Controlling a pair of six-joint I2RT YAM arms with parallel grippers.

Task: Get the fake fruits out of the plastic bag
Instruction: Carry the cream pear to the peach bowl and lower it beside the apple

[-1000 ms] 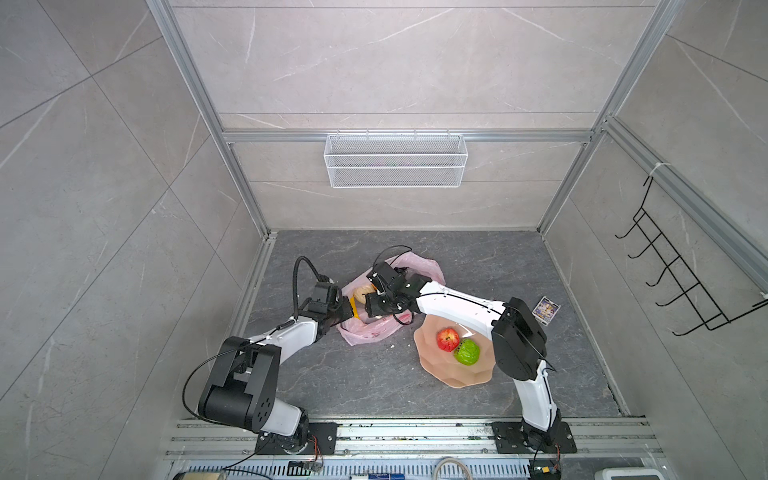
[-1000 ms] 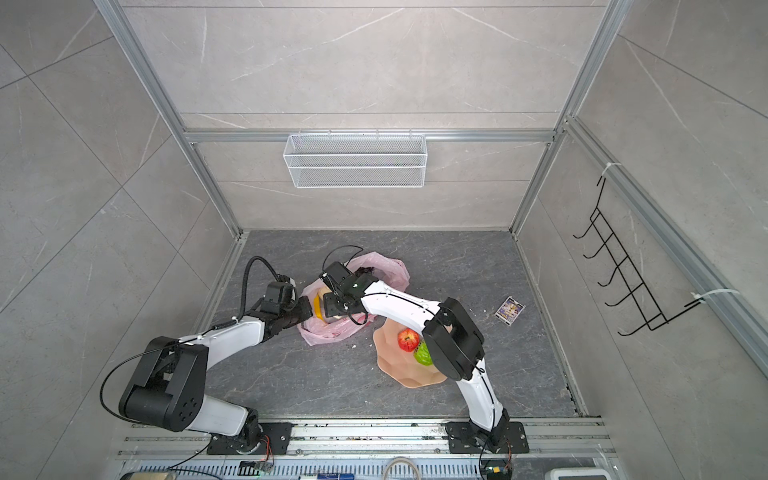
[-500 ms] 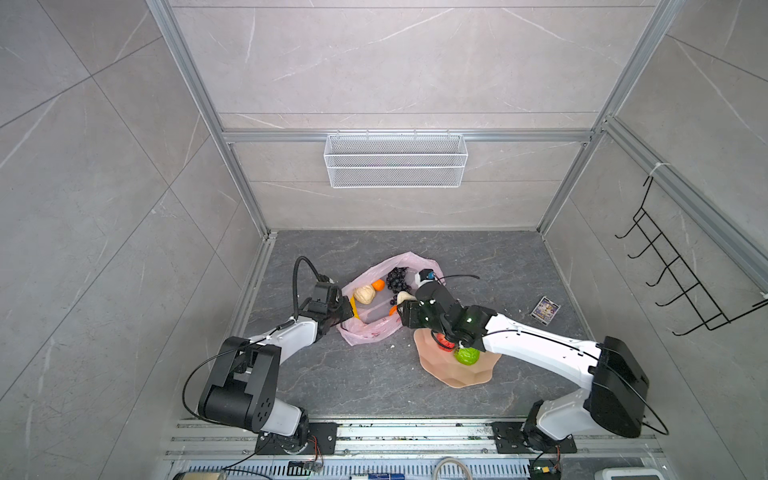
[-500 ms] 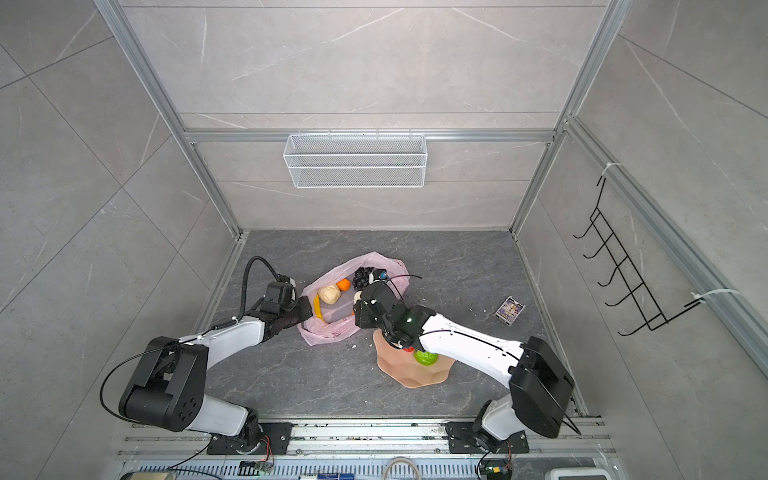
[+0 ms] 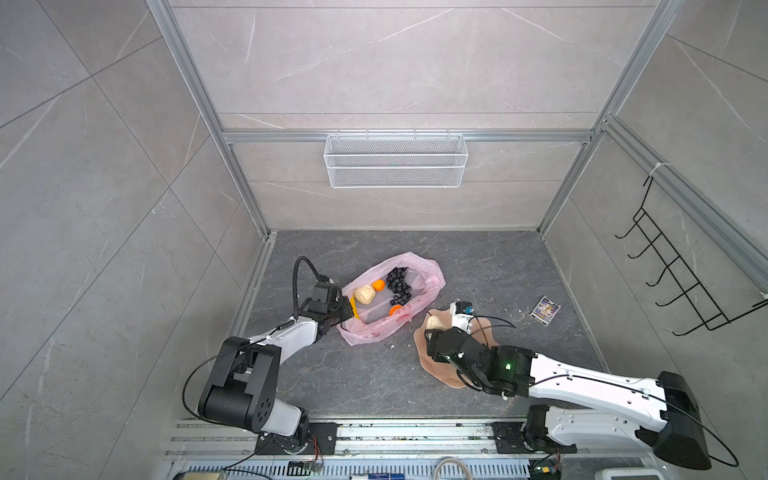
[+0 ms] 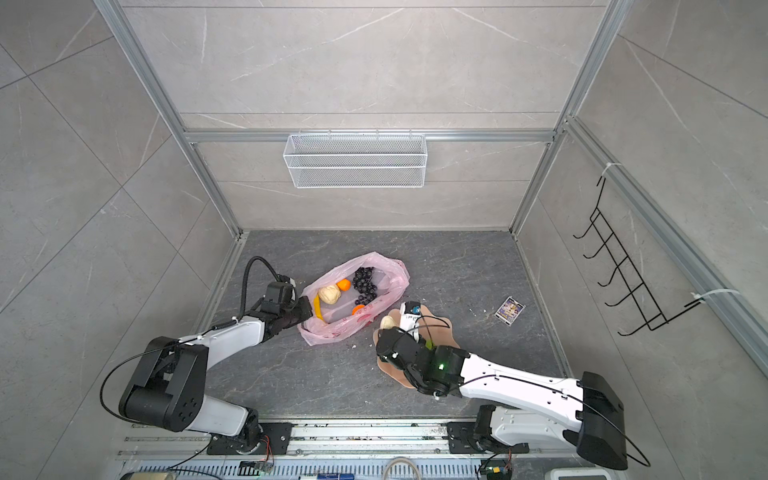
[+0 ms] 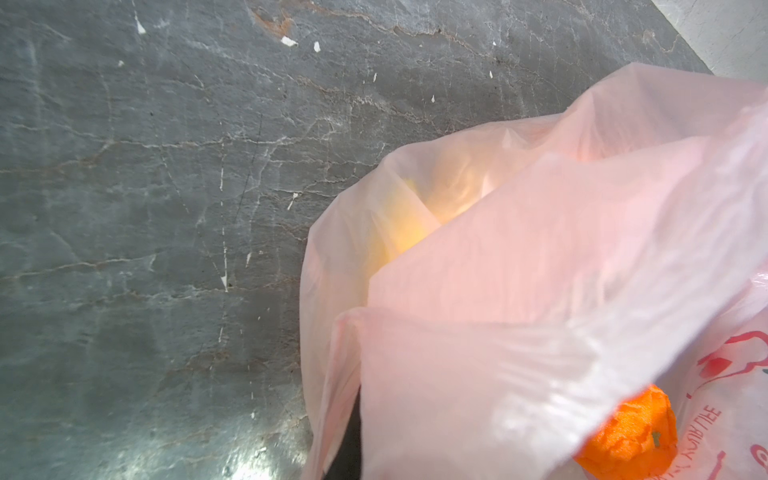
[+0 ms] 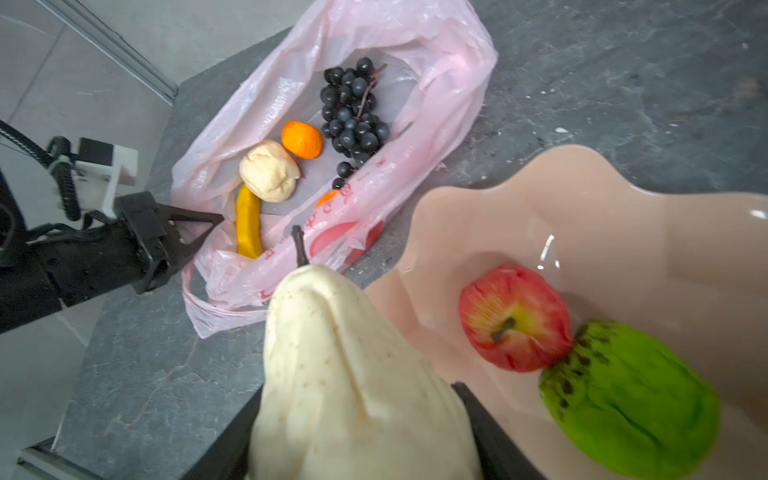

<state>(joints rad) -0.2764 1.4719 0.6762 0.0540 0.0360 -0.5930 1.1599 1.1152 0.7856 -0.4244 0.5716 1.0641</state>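
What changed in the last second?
The right gripper pulled out of the plastic bag and swung back to the dish. It now holds a beige pear-shaped fruit at the dish's edge, not yet released. Unchanged: the left gripper stays clamped on the bag's rim, the apple and green fruit sit in the dish, and the grapes are still in the bag.

surface: grey stone floor (image 5: pixel 365 374) | on it: plastic bag (image 5: pixel 431 277), peach dish (image 5: pixel 436 372), card (image 5: pixel 545 309)
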